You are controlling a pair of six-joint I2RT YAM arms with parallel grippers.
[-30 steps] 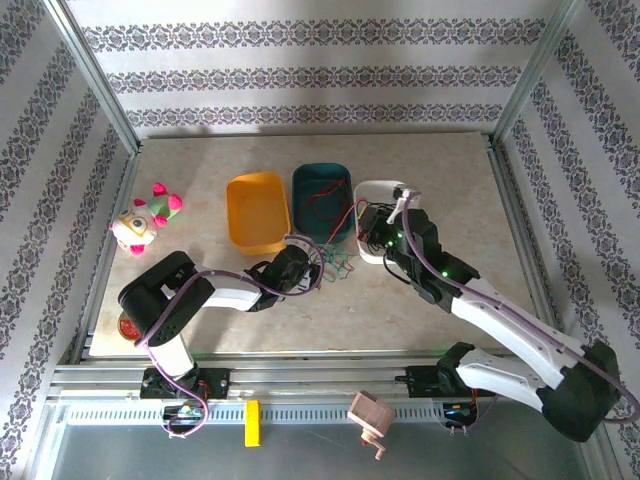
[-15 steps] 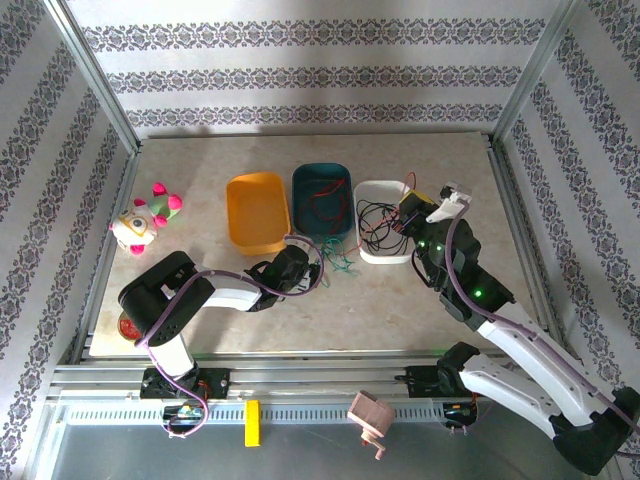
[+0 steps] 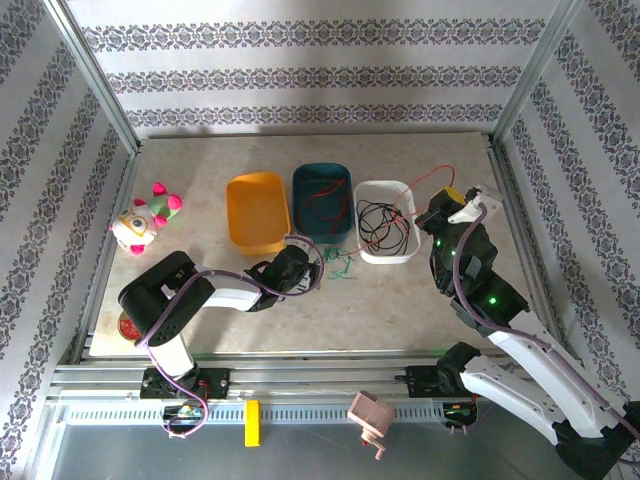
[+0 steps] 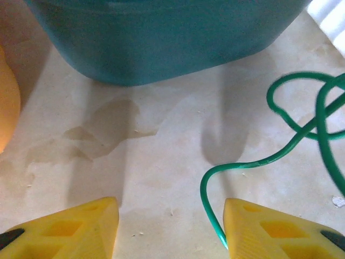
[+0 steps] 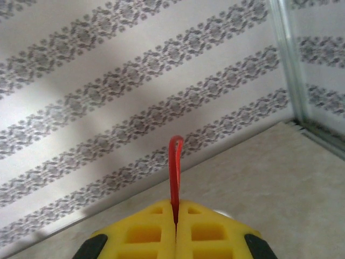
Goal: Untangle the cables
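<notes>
Red cable (image 5: 174,162) pinched in R fingers (image 5: 143,232); L fingers (image 4: 70,229) apart, empty.
Risk: pull drags black cables (image 3: 378,222) along if snagged; tray (image 3: 385,258) may tip.

No legible text, labels, brand marks or numbers in any view.

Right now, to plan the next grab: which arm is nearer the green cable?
Left. Left jaws sit right at the green cable; right jaws are beyond the white tray.
</notes>
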